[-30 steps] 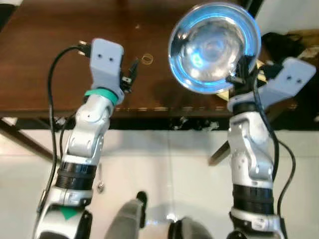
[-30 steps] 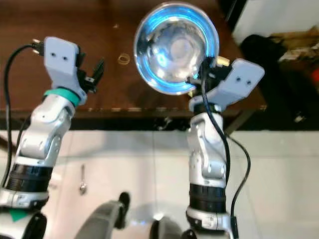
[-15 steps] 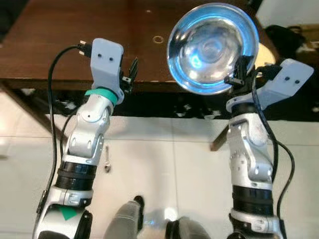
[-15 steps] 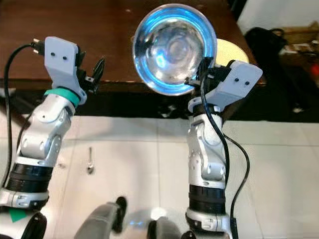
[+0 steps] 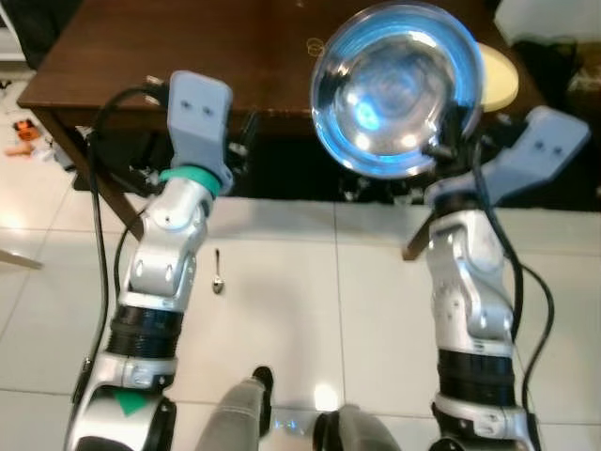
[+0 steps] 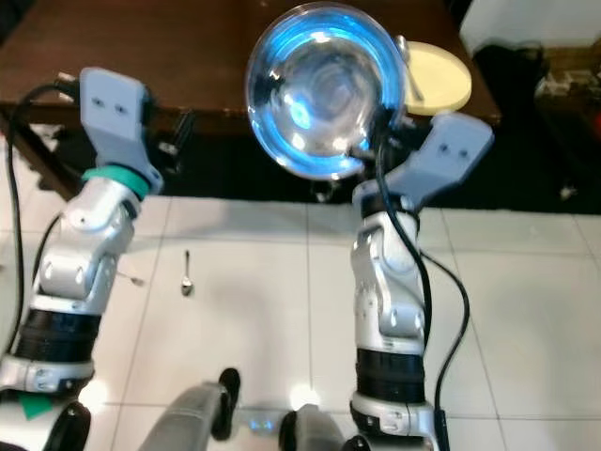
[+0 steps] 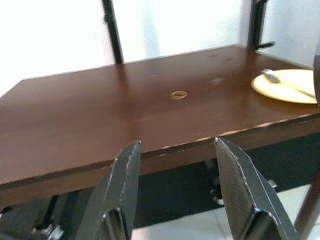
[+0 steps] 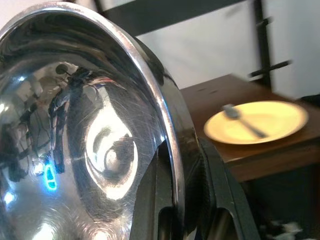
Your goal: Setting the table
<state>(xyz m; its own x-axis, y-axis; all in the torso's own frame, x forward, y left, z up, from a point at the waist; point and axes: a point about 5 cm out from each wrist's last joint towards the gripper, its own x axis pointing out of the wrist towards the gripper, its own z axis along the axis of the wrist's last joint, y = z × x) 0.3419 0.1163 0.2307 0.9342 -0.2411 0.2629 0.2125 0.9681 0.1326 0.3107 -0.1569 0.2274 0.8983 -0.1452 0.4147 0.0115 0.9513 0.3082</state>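
**A:** Start with the head views. What has changed over the last second?

**B:** The whole scene has slid: the dark wooden table sat under both grippers a second ago, and now only its near edge lies under them, with white floor tiles across the near half. That is the camera, so I judge the robot has backed away from the table. The arms keep their pose. For the task, this means the bowl is farther from its place, not nearer.

**A:** And the bowl itself?

**B:** The steel bowl is held up on the right, tilted so its hollow faces the camera, over the table's near edge. The right gripper is clamped on its rim. A yellow plate with a piece of cutlery on it rests at the table's far right. A spoon lies on the floor tiles near the left arm.

**A:** The left wrist view?

**B:** The left gripper has its fingers well apart, holding nothing, pointed at the table's near edge. A small ring lies mid-table, the plate at the far right.

**A:** The right wrist view?

**B:** The fingers pinch the bowl's rim, one on each side of the wall. The plate sits on the table beyond.
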